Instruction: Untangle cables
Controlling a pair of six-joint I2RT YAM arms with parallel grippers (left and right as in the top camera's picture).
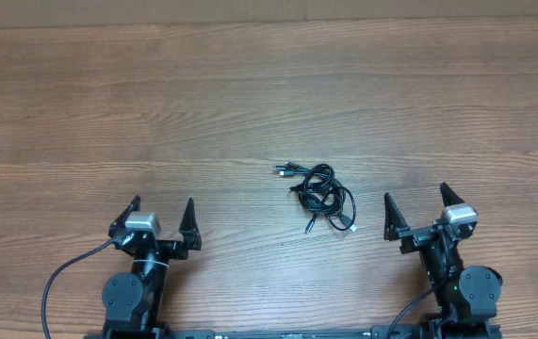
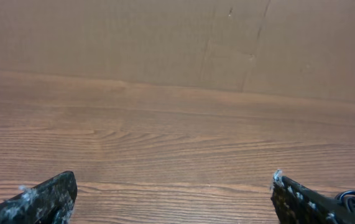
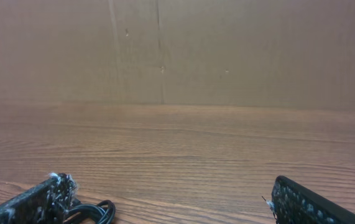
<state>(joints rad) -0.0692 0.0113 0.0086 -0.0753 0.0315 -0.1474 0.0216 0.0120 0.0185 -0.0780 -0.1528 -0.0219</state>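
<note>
Found cables (image 1: 318, 195) bunched in one small knot on table (image 1: 250, 85), a bit right of centre, plug ends (image 1: 280, 169) poking out at far-left and near side of clump. Saw right gripper (image 1: 415, 193) near knot's right side but apart from it, jaws spread wide, nothing held. Saw left gripper (image 1: 163, 201) well apart on the other side, likewise spread wide and empty. Caught only an edge of a loop in a bottom corner of each wrist view, so relied on overhead for aim. Judged task as not started: no strand separated yet. Reckoned step in hand to be the first reach. Would do it well by going for a free plug end rather than middle of clump, pinching one strand only, low to table, and pinning the rest with the other arm before pulling. Would pull slow and sideways, not up, to avoid lifting the whole bundle or cinching knot tighter. Could not tell how many cords were in there, nor which loop crossed over which.
</note>
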